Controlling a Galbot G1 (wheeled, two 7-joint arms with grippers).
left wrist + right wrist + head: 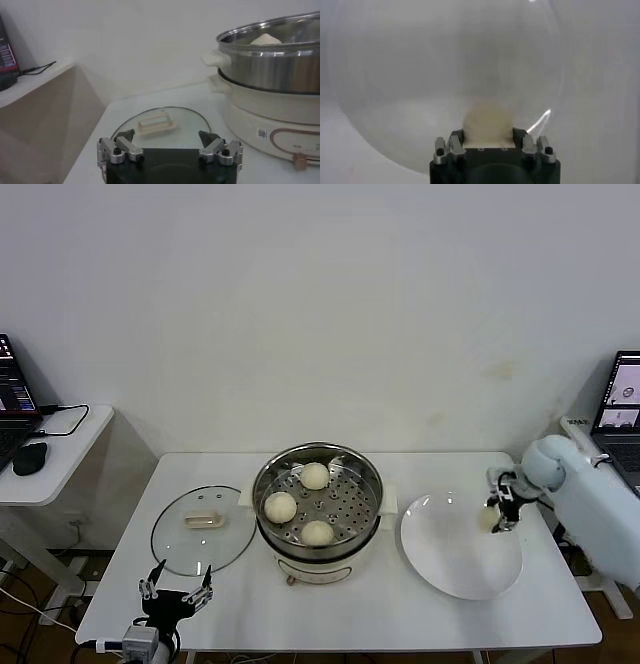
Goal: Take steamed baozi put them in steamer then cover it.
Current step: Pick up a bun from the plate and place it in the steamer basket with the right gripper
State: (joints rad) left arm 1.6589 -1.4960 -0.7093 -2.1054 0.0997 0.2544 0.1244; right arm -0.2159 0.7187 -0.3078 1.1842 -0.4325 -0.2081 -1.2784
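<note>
Two grippers are sharing this job, and we are starting with the nearer one. Our left gripper (177, 594) is hanging at the near edge of the table (330, 624), fingers spread wide and gripping nothing. Just beyond it the cover (203, 529) is lying flat on the table, left of the steamer (318, 509), with its oblong handle (205, 521) running roughly left to right across our view. That makes the left arm clearly the nearer one for the lid, and we are judging that a straight reach forward would put the fingers at the handle's two ends.

Farther out, three steamed baozi (281, 507) are sitting on the perforated tray inside the steamer, leaving a bare patch on its right half. To the right of the steamer, the white plate (455, 569) is lying flat, and over its far right rim our right gripper (497, 515) is closing snugly on the fourth baozi (487, 122), which is filling the gap between the jaws in the right wrist view.

The relation that matters next, as we are reading it: the steamer is lying to the left of the held bun, so the carry should go leftward across the plate, over the pot's rim, towards that bare patch. Being round, the bun is showing no long axis or heading.
</note>
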